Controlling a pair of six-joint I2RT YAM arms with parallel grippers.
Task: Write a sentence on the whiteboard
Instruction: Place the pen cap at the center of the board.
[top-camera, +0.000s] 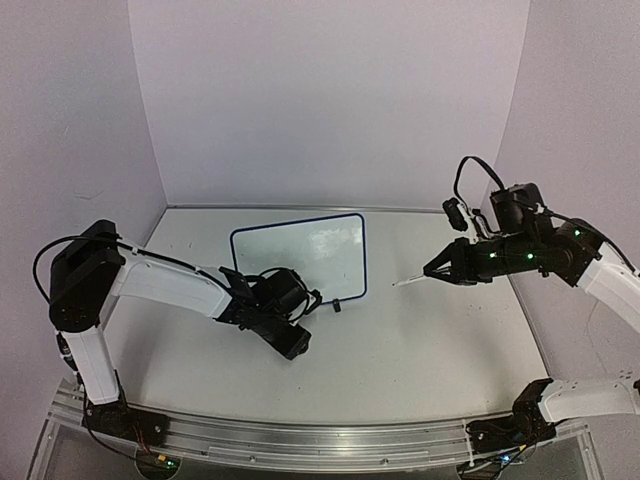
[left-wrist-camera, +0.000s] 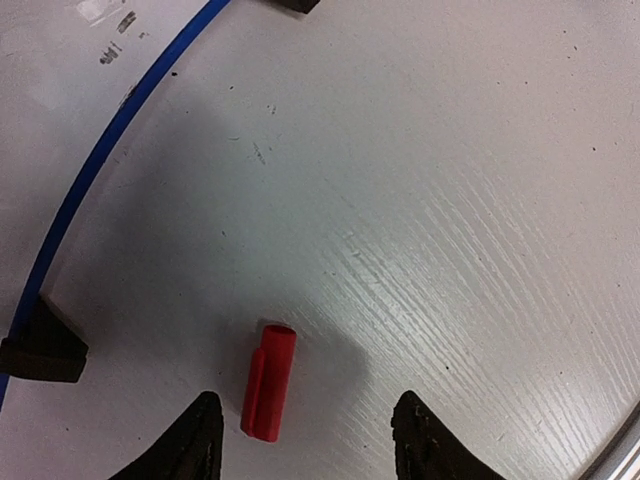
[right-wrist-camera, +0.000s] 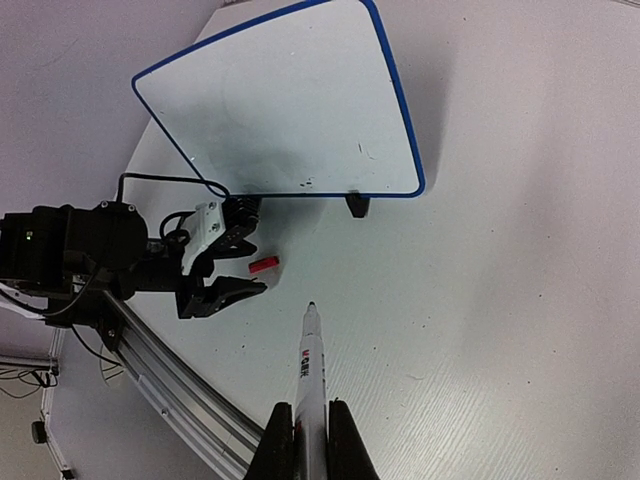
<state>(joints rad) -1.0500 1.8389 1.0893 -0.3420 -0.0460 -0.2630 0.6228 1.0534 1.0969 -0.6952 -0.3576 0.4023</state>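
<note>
Surface: white wood-grain table enclosed by pale lilac walls.
Left arm: left gripper low over the table, just beside the board's near edge, fingers spread and holding nothing.
Cap: small red plastic cap lying on the table between those spread fingers, touching neither.
Board: small rectangular whiteboard with rounded corners and a thin blue frame, standing mid-table toward the back. A few dark specks show near its near edge, and a black stand foot sits left of the cap.
Marker: slim white marker pen, dark tip bare and pointing leftward, well apart from the board's right edge.
Right arm: right gripper pinched on the marker pen's barrel, over the table's right side.
</note>
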